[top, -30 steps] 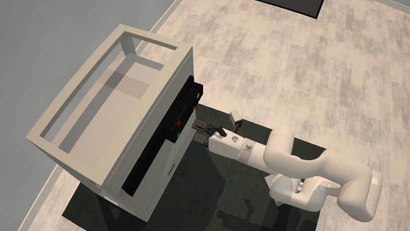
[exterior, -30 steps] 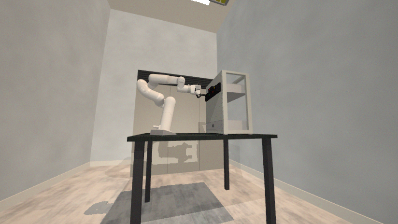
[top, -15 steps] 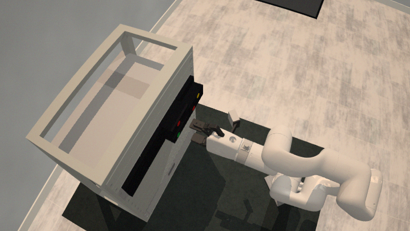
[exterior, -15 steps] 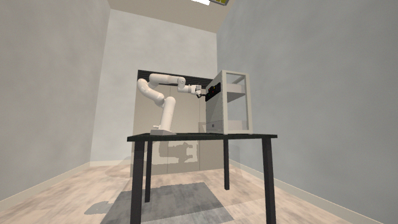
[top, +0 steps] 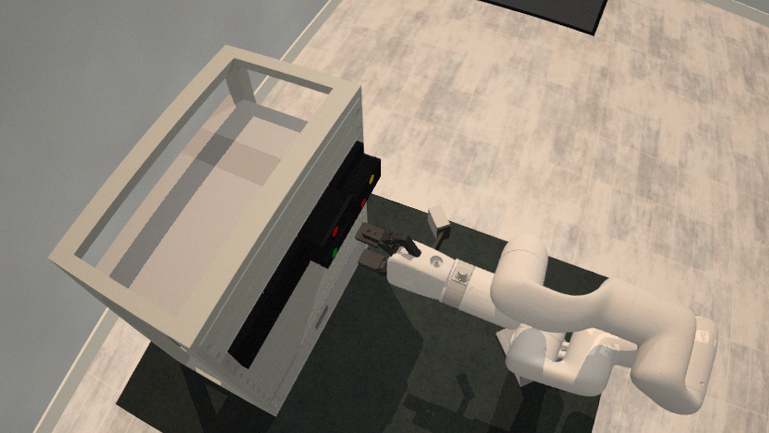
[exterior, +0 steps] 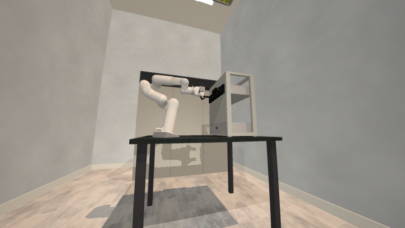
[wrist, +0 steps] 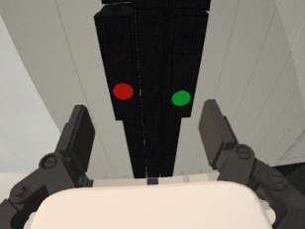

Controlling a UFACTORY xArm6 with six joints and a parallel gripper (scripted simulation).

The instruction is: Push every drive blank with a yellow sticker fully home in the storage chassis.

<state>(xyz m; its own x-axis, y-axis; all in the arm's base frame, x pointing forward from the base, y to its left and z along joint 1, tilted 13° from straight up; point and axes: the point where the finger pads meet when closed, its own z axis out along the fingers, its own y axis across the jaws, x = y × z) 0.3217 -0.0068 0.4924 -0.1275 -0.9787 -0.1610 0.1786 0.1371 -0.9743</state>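
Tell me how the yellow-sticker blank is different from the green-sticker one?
The yellow-sticker blank sits at the chassis's far end, away from the gripper; the green-sticker blank sits right before its open jaws. Their stickers differ in colour. Both are black and stand out from the rack.

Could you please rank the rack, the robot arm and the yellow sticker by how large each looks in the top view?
1. The rack, though it rises nearer the camera.
2. The robot arm.
3. The yellow sticker, a tiny dot.
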